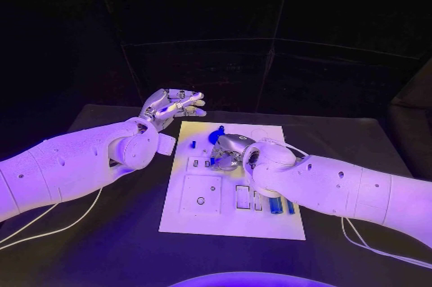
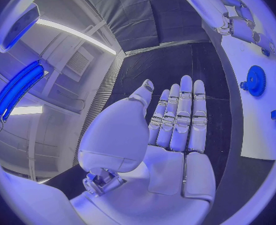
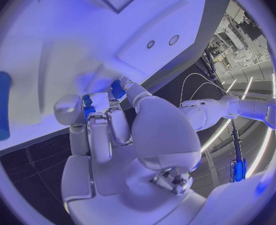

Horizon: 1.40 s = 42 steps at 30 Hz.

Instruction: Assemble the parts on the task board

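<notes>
Left hand [image 1: 173, 105]: hovering off the far-left corner of the task board [image 1: 193, 221], above the black table [image 1: 342, 134] — fingers [image 2: 182, 116] lying straight and only slightly apart, palm bare, holding nothing and touching nothing.

Task board: lying flat in the middle of the table, long side running near to far; its near-left part is carrying a raised square plate [image 1: 201, 194] with small holes, and two upright slots [image 1: 243, 197] are sitting just right of that plate.

Blue gear [image 1: 216, 136]: sitting at the far end of the board, near its middle; in the left wrist view it is showing as a toothed blue disc [image 2: 256, 80] on the white surface, apart from the left hand.

Small blue pieces [image 1: 191, 144]: one lying on the board's far-left part, near the gear; two longer blue pegs [image 1: 281, 205] lying side by side at the board's right edge, near the right forearm.

Right hand [image 1: 230, 151]: reaching over the middle of the board, just near of the gear — fingertips [image 3: 70, 110] curling together and pressing down around a small blue part [image 3: 117, 89]; whether they are actually gripping it or only touching it, I cannot tell.
</notes>
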Tool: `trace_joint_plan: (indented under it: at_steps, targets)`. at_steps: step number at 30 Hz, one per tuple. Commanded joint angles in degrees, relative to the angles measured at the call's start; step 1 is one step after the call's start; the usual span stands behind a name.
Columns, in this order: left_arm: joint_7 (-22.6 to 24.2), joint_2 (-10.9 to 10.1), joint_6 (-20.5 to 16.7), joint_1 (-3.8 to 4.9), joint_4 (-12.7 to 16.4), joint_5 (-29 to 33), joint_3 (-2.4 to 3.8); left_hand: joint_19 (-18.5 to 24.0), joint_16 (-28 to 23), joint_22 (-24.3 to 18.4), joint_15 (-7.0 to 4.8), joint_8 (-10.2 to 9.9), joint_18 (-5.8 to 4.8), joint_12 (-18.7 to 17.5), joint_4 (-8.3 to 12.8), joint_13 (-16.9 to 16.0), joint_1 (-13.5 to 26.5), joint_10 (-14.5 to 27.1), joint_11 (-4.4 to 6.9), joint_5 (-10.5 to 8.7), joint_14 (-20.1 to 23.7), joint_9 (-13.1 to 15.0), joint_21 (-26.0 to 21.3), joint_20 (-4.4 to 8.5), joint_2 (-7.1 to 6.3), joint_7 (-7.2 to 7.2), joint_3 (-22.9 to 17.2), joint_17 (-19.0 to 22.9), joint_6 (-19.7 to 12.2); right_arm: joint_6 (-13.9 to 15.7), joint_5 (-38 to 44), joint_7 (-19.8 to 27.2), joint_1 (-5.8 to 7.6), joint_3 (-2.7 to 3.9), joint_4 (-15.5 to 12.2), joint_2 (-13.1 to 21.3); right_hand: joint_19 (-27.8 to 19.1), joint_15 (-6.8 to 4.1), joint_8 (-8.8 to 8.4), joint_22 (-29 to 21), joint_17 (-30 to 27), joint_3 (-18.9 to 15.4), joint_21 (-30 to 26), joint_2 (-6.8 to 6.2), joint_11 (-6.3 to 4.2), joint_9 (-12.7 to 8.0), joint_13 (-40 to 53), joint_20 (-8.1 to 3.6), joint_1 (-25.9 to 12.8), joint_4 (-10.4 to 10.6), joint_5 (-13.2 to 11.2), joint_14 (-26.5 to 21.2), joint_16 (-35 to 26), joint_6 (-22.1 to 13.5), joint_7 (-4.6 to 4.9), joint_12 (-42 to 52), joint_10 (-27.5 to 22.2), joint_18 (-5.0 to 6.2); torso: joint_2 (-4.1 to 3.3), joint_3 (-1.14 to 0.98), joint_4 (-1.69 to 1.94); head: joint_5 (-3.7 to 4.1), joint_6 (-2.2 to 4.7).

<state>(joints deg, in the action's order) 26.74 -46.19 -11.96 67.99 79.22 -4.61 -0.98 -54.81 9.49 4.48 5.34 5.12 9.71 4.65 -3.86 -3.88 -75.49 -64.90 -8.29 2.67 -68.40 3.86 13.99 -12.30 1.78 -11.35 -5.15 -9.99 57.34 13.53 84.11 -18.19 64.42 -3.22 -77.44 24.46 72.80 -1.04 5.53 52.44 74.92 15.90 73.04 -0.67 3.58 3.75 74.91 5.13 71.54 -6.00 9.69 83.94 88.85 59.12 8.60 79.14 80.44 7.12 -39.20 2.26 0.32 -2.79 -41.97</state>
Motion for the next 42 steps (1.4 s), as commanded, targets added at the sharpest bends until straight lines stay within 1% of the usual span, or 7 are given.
trace_joint_plan:
  at_steps: [1,16,22,30,33,40,42]
  targets:
    - [-0.3,0.0,0.8,0.10,0.0,-0.2,0.04,0.0,-0.3,-0.1,0.34,-0.2,0.82,-0.2,0.2,0.1,0.5,-0.2,-0.06,0.13,0.0,-0.1,-0.1,-0.07,0.21,-0.28,0.1,-0.1,0.1,-1.1,0.4,-1.1,-0.12,-0.16,0.2,0.0,-0.2,0.32,-0.46,-0.1,10.9,-0.5,-0.3,-0.79,-0.02,0.0,1.0,0.18,-0.1,0.0,-0.2,5.2,-0.3,-0.6,-0.04,-0.4,-0.5,-0.24,0.03,0.02,0.04,0.00,-0.02]
    - [-0.3,0.0,0.8,0.10,0.0,-0.2,0.04,0.0,-0.3,-0.1,0.37,-0.2,0.82,-0.2,0.3,0.1,0.5,-0.2,-0.09,0.13,0.0,-0.1,-0.1,-0.09,0.20,-0.32,0.1,-0.1,0.1,0.9,0.5,-1.6,-0.13,-0.16,0.2,-0.1,-0.3,1.06,-1.72,-0.5,10.9,-4.9,-0.6,-3.14,0.84,0.0,0.2,0.86,-2.3,1.9,-2.2,5.1,-0.3,-4.9,0.80,-1.0,-1.3,-0.19,-0.03,0.00,-0.03,-0.03,-0.03]
    - [-0.3,0.0,0.8,0.10,0.0,-0.2,0.04,0.0,-0.3,-0.1,0.37,-0.3,0.82,-0.3,0.3,0.1,0.5,-0.1,-0.10,0.13,0.0,-0.1,-0.1,-0.09,0.21,-0.32,0.1,-0.1,0.1,5.7,0.9,-0.8,-0.25,-0.17,-0.8,0.3,-0.3,1.35,-1.56,-0.6,11.0,-8.4,-0.7,-4.10,1.17,0.1,0.1,1.14,-3.3,3.5,-0.4,5.1,-0.3,-6.5,1.12,-1.0,-1.6,-0.18,0.00,-0.02,0.00,-0.04,-0.08]
    - [-1.5,-0.1,0.5,0.10,-0.2,-1.9,0.04,-0.6,0.0,0.0,0.06,-0.3,0.93,0.0,0.4,-0.1,0.5,-1.2,0.22,0.13,-0.9,0.0,0.1,0.06,0.29,-0.13,0.0,-0.5,0.5,13.8,1.6,7.1,-0.48,-0.14,-4.5,3.4,-0.2,1.72,-1.61,-0.7,11.1,-12.7,-0.7,-4.46,1.62,0.0,0.3,1.45,-2.6,5.2,-0.5,5.2,-0.3,-8.4,1.63,-0.7,-1.5,-0.20,0.13,-0.02,-0.05,-0.10,-0.06]
    - [-2.2,-0.3,-0.8,0.10,-0.2,-4.3,0.04,-3.5,2.1,0.6,-1.17,0.2,1.01,0.8,0.2,-0.3,1.0,-3.6,1.10,0.47,-5.0,0.2,1.6,1.14,0.07,0.46,0.2,-1.9,1.8,14.6,-1.1,12.9,-0.29,-0.09,-6.5,5.9,-0.6,1.92,-1.55,-1.4,10.6,-13.6,-1.0,-3.55,1.84,0.1,0.3,1.65,-1.3,5.4,-0.8,5.0,-0.5,-9.3,1.86,-0.6,-1.6,-0.07,0.18,-0.01,-0.09,-0.31,0.11]
    - [-7.3,-1.0,-1.9,0.16,0.1,-18.0,0.04,-14.2,12.3,3.6,-5.05,0.9,1.01,1.7,0.2,-0.9,1.7,-8.6,3.93,0.21,-17.5,0.5,8.2,5.28,-0.28,2.82,0.2,-9.3,5.0,10.9,-17.4,21.5,2.40,-0.06,-11.2,13.8,-2.1,1.78,-0.61,-4.1,8.5,-14.4,-2.5,-1.51,1.62,0.3,-1.3,1.63,2.2,4.5,-0.1,4.5,-1.4,-8.6,1.62,-2.0,-3.0,0.41,0.82,-0.26,-0.07,-0.83,0.02]
    - [-11.2,-1.2,-0.7,0.47,0.1,-21.8,0.05,-19.9,37.1,5.8,-7.18,2.0,0.86,4.5,0.2,-2.8,1.7,-13.0,5.78,0.55,-19.1,1.3,12.5,7.64,-0.23,4.61,0.0,-31.7,7.2,9.8,-22.8,22.7,3.41,-0.06,-12.4,16.5,-2.6,1.70,-0.42,-5.2,7.1,-14.9,-3.2,-0.89,1.55,0.3,-2.9,1.56,2.3,4.7,-1.2,4.2,-1.9,-8.5,1.56,-3.3,-4.2,0.59,1.13,-0.35,-0.13,-1.00,-0.02]
